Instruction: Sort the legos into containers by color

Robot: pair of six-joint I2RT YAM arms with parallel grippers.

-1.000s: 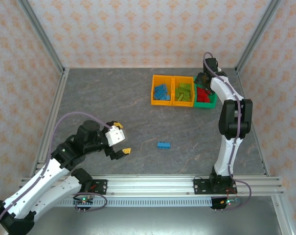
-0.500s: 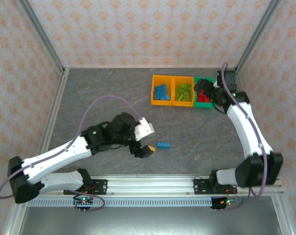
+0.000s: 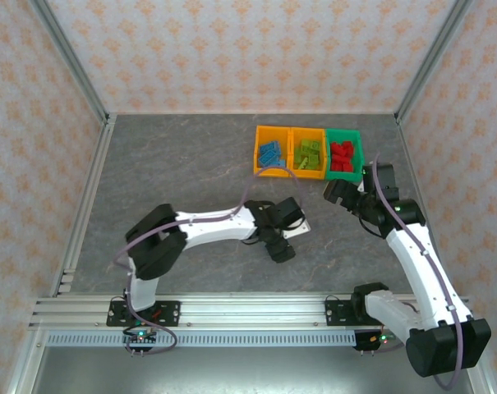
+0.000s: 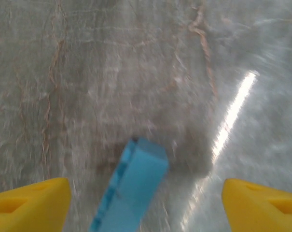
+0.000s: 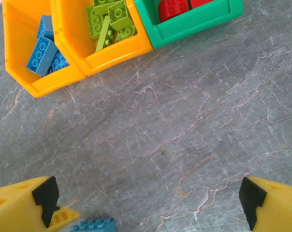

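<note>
- Left gripper (image 3: 282,248), lower centre of the top view: jaws apart, straddling one blue brick (image 4: 133,193) on the table (image 3: 174,164); not yet clasped.
- Left orange bin (image 3: 273,129), upper centre: blue legos (image 5: 41,53).
- Middle orange bin (image 3: 307,130): green legos (image 5: 109,19).
- Green bin (image 3: 343,132): red legos (image 5: 172,7).
- Right gripper (image 3: 340,195), right of centre: released, empty.
- Status: sorting looks complete bar that one brick.

A blue lego (image 4: 135,191) lies askew on the grey surface (image 4: 112,72) between the left gripper's (image 4: 146,195) spread yellow fingertips (image 4: 32,200), touching neither
</note>
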